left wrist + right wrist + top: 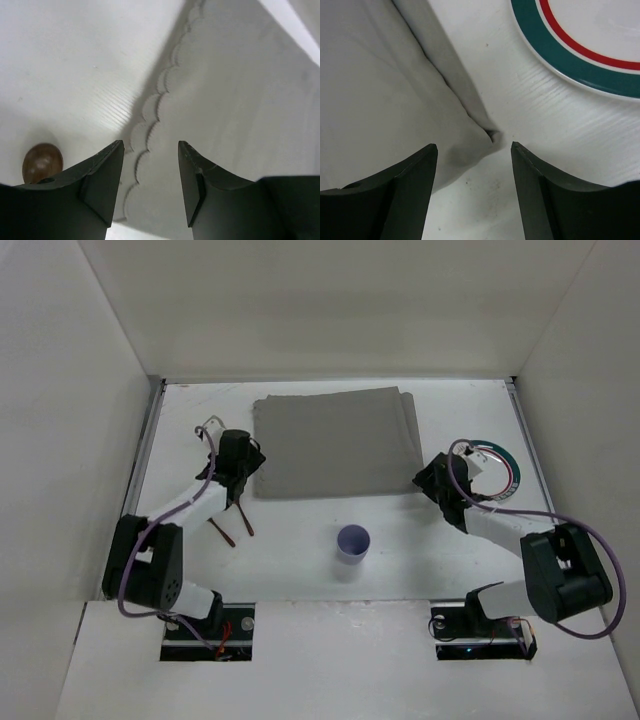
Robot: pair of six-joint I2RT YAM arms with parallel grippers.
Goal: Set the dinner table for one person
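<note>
Big white dinner table [300, 540].
I see a grey mat [335, 440], cup [352, 543] and plate [570, 60] on it; left gripper [150, 145] and right gripper [474, 145] gape empty.

open dinner table [410, 535] between cup [352, 542] and plate [497, 468]; placemat [335, 443] fills the middle, 2 brown utensils [246, 523] block the left.

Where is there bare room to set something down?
Bare table lies along the near edge, either side of the purple cup; the grey placemat is bare too. Crowded: the brown utensils by the left arm, the plate beside the right arm.
</note>
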